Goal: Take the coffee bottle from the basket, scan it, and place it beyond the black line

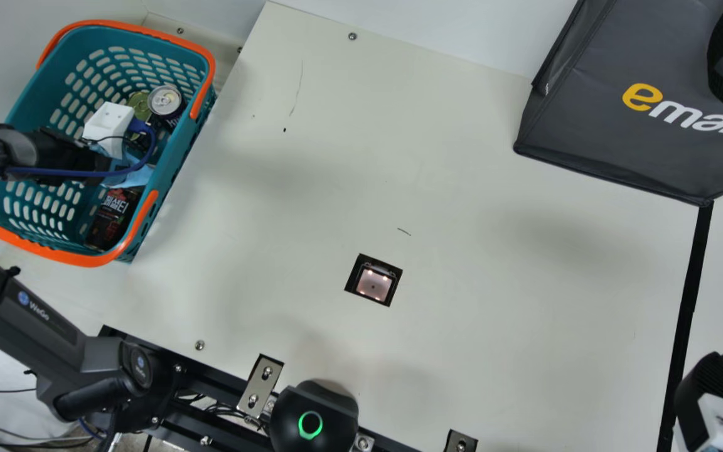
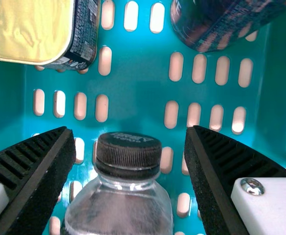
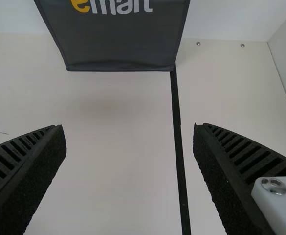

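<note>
My left gripper [image 1: 110, 141] is down inside the teal basket [image 1: 176, 166] at the main view's left. In the left wrist view the same gripper [image 2: 128, 166] stands open, its fingers apart on either side of a clear coffee bottle [image 2: 121, 208] with a black ribbed cap. Neither finger appears to touch the cap. My right gripper [image 1: 706, 402] is at the main view's lower right, by the black line [image 1: 688, 301]. Seen from its wrist, the right gripper [image 3: 129, 176] is open over the table with nothing between its fingers, the black line [image 3: 178, 142] below.
The basket also holds a dark can [image 1: 166, 102] and a tin with a gold lid [image 2: 30, 27]. A scanner window [image 1: 374, 282] is set in the cream table [image 1: 493, 263]. A grey bag [image 1: 612, 125] stands at the back right.
</note>
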`<act>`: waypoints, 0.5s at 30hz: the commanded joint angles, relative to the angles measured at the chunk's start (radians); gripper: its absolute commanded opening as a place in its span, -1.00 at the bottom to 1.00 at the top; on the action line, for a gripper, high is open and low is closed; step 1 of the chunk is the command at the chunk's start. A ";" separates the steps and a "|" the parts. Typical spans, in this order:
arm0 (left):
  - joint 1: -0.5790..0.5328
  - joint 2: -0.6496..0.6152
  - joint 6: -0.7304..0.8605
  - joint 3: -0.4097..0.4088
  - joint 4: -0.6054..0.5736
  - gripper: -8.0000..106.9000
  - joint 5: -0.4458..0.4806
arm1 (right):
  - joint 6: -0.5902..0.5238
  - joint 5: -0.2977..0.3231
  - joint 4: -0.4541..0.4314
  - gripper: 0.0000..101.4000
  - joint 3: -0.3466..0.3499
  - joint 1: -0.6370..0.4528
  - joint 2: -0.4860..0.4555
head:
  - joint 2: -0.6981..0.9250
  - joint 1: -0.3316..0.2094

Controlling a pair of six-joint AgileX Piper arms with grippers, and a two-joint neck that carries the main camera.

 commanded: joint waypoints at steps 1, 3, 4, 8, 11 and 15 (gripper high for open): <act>-0.002 0.005 0.014 -0.003 -0.014 0.71 -0.003 | 0.000 0.000 0.000 0.79 0.000 0.000 0.000 | 0.002 -0.027; -0.003 0.011 0.026 -0.006 -0.027 0.59 -0.006 | 0.000 0.000 0.000 0.79 0.000 0.000 0.000 | 0.002 -0.027; -0.003 0.014 0.033 -0.007 -0.034 0.47 -0.007 | 0.000 0.000 0.000 0.79 0.000 0.000 0.000 | 0.002 -0.027; -0.003 0.024 0.061 -0.012 -0.063 0.01 -0.007 | 0.000 0.000 0.000 0.79 0.000 0.000 0.000 | 0.002 -0.027; 0.000 0.028 0.080 -0.014 -0.081 -0.34 -0.005 | 0.000 0.000 0.000 0.79 0.000 0.000 0.000 | 0.002 -0.027; 0.004 0.021 0.101 -0.012 -0.101 -0.68 0.002 | 0.000 0.000 0.000 0.79 0.000 0.000 0.000 | 0.002 -0.027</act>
